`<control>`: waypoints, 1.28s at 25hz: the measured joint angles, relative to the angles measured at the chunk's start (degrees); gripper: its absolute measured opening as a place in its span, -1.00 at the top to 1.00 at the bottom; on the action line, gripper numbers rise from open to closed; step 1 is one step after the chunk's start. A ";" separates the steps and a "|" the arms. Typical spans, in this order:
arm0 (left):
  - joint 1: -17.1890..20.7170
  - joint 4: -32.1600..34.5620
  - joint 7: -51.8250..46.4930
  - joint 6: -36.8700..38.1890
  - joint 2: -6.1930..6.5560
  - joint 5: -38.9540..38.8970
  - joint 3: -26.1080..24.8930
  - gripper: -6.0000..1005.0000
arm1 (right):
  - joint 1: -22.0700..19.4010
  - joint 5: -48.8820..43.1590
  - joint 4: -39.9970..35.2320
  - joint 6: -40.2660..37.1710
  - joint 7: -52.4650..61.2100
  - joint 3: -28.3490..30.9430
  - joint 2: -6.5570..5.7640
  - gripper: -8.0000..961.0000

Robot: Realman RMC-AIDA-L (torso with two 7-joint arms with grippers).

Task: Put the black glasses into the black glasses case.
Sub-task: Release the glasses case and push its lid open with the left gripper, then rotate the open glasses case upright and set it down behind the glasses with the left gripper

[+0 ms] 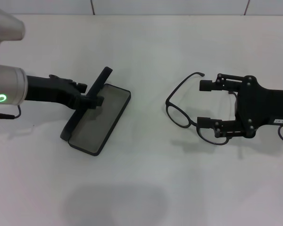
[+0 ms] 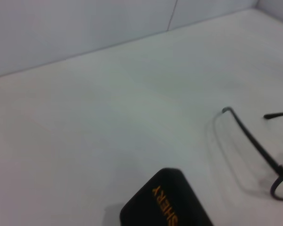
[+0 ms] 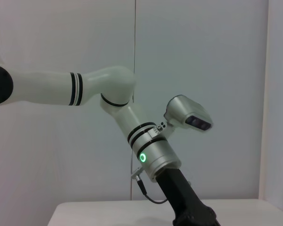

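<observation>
The black glasses case [image 1: 101, 120] lies open on the white table at centre left, grey lining up, its lid [image 1: 87, 101] standing on edge. My left gripper [image 1: 93, 100] is open at the lid and starting to close. The lid's orange lettering shows in the left wrist view [image 2: 166, 207]. The black glasses [image 1: 178, 116] lie at centre right with temples unfolded; one temple shows in the left wrist view [image 2: 252, 139]. My right gripper [image 1: 205, 104] is open, with one finger over the far temple and one over the second lens.
The white table [image 1: 146, 188] ends at a wall seam along the back. The right wrist view shows only my left arm [image 3: 151, 155] against the wall.
</observation>
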 joint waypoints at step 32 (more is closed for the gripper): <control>-6.90 -0.33 6.01 -6.89 0.29 2.64 4.91 0.57 | -1.63 -2.19 -0.03 -0.64 -3.54 -0.25 1.16 -0.58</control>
